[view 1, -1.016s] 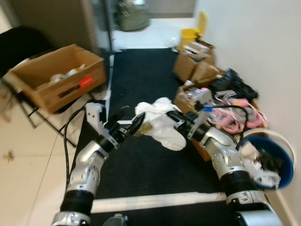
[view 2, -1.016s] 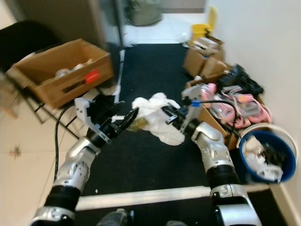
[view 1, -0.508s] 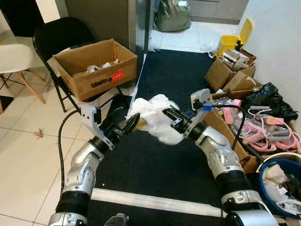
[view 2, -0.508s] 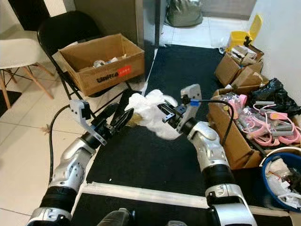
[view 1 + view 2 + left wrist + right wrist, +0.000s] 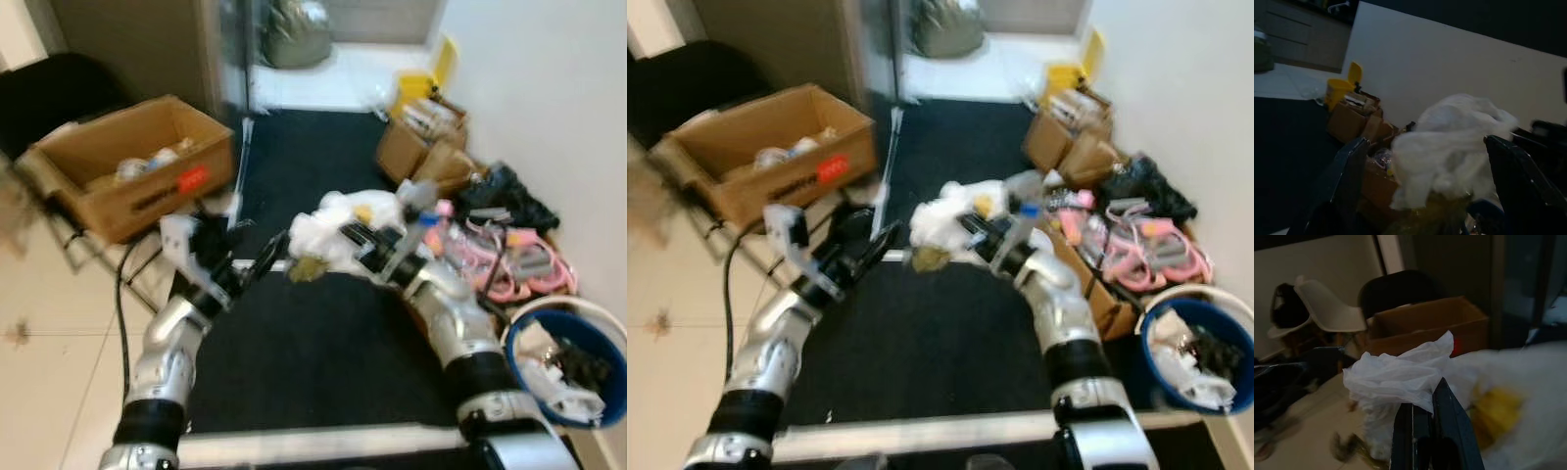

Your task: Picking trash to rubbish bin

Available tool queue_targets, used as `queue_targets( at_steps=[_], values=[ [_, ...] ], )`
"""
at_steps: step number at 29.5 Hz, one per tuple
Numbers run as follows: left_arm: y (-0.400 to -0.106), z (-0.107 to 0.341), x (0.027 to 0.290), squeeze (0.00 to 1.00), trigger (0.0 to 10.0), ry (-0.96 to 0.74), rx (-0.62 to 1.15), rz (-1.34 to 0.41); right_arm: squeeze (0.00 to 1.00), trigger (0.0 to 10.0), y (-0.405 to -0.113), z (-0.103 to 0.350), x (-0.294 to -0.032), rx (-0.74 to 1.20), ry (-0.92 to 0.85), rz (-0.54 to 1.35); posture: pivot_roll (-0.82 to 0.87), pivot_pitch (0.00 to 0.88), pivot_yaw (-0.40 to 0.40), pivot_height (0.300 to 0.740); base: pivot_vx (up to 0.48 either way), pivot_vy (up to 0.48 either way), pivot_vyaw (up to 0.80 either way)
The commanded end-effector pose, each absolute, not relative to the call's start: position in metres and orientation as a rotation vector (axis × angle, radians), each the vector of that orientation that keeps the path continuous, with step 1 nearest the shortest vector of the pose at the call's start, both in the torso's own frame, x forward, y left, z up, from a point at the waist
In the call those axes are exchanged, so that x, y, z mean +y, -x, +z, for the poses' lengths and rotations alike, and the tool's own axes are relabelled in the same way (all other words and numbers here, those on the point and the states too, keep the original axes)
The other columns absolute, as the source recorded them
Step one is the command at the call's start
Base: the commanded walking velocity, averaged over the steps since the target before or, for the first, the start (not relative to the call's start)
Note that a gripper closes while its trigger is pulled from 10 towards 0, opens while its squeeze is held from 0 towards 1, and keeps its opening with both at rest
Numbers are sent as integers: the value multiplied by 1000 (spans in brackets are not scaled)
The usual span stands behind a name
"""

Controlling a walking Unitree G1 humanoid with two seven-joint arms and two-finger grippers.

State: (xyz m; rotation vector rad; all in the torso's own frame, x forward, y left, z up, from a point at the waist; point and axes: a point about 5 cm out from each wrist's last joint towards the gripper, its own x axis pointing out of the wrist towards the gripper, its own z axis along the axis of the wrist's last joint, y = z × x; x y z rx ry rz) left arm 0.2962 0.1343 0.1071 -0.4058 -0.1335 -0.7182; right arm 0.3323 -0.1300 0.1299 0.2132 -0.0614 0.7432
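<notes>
Black mat [image 5: 294,362], right gripper [image 5: 1432,431] clamping white bag [image 5: 1400,377].

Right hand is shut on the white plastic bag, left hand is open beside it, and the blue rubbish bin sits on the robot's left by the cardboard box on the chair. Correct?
Not quite: the blue rubbish bin is on the robot's right, against the wall, as the left eye view shows. The rest holds: the right hand is shut on the white plastic bag, and the left hand is open beside it.
</notes>
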Motion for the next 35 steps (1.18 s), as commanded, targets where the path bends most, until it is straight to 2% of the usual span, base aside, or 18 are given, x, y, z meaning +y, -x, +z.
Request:
queue_targets(
  at_steps=[1,18,26,33,35],
  values=[
    [-295,107,131,0,10000,402,-134,-728,0,10000,-331,130,-133,-63,-191,741,3,0,-27,740,337,0,781],
    [-295,108,131,0,10000,400,-137,-729,0,10000,-330,130,-133,-70,-200,746,6,0,-28,740,326,0,751],
    [-295,109,131,0,10000,402,-137,-732,0,10000,-331,130,-134,-57,-206,736,10,0,-32,740,325,0,0],
    [-295,109,131,0,10000,403,-137,-732,0,10000,-332,130,-134,-47,-207,732,11,0,-33,740,321,0,-781],
    [-295,109,131,0,10000,403,-137,-732,0,10000,-332,130,-134,-59,-210,728,12,0,-32,740,322,0,0]
  ],
)
